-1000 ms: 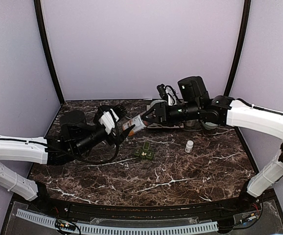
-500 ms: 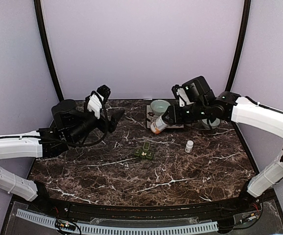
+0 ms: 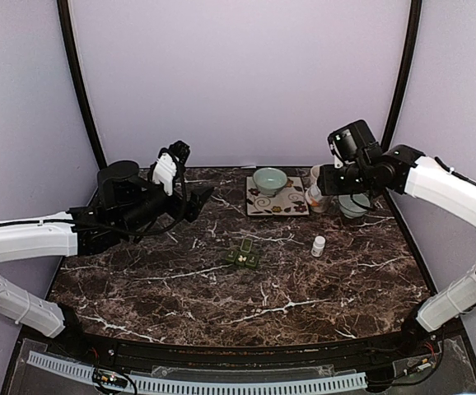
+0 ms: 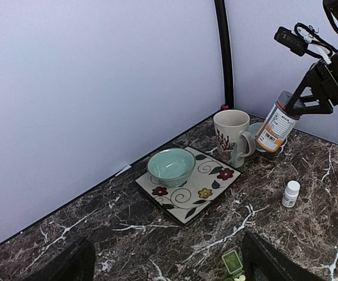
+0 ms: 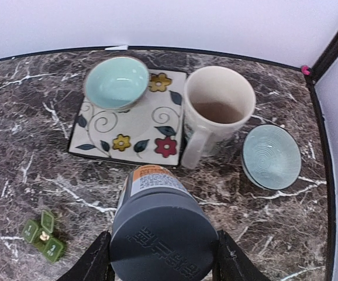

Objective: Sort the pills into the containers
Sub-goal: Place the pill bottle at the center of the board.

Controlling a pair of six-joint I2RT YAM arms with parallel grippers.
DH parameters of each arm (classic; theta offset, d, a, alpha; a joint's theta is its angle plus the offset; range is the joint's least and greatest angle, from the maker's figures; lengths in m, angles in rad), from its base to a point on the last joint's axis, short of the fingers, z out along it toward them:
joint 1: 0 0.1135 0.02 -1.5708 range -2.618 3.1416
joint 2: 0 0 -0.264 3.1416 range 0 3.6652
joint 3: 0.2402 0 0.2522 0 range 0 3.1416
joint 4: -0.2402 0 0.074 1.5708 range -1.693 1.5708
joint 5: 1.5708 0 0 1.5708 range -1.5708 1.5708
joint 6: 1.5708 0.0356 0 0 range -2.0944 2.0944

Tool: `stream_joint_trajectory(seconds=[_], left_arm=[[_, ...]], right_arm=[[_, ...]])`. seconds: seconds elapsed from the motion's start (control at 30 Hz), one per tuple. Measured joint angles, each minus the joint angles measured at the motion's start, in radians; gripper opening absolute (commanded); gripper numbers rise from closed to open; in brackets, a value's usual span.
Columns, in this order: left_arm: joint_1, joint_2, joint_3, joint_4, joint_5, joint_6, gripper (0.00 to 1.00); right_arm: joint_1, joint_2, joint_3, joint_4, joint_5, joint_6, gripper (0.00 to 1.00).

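The dark green pill box lies mid-table with lids up. Pale pills show in one of its compartments, seen as a speck in the right wrist view. My right gripper is shut on an amber, orange-labelled bottle, whose grey base faces the camera. The bottle hangs tilted next to the mug, well right of the box. My left gripper is open and empty, left of the box, above the table.
A floral square plate carries a pale green bowl at the back. A small blue dish sits right of the mug. A small white bottle stands right of the pill box. Purple walls close off the back and sides.
My right arm has swung right and back, carrying the bottle from near the pill box to beside the mug. The left gripper has pulled away to the left, open.
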State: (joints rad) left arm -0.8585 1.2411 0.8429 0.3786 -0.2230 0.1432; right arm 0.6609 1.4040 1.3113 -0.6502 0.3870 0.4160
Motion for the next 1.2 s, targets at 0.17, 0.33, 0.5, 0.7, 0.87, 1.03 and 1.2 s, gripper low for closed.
stream_joint_trajectory(seconds=[0.17, 0.33, 0.5, 0.7, 0.87, 1.03, 1.2], left_arm=[[0.019, 0.002, 0.009, -0.027, 0.027, -0.032, 0.89], [0.026, 0.005, 0.009, -0.039, 0.047, -0.055, 0.89], [0.031, 0.011, 0.009, -0.045, 0.066, -0.073, 0.89], [0.039, 0.022, 0.009, -0.057, 0.085, -0.085, 0.89], [0.046, 0.027, 0.009, -0.066, 0.1, -0.093, 0.89], [0.05, 0.036, 0.01, -0.069, 0.116, -0.1, 0.89], [0.054, 0.047, 0.023, -0.082, 0.132, -0.104, 0.89]], right_arm=[[-0.068, -0.027, -0.046, -0.016, 0.033, -0.011, 0.0], [-0.109, -0.032, -0.08, -0.044, 0.037, -0.015, 0.0], [-0.14, -0.027, -0.111, -0.062, 0.03, -0.018, 0.0], [-0.179, 0.019, -0.135, -0.062, 0.003, -0.031, 0.0], [-0.193, 0.079, -0.139, -0.061, -0.016, -0.045, 0.0], [-0.204, 0.132, -0.139, -0.061, -0.029, -0.061, 0.0], [-0.224, 0.152, -0.14, -0.061, -0.039, -0.072, 0.01]])
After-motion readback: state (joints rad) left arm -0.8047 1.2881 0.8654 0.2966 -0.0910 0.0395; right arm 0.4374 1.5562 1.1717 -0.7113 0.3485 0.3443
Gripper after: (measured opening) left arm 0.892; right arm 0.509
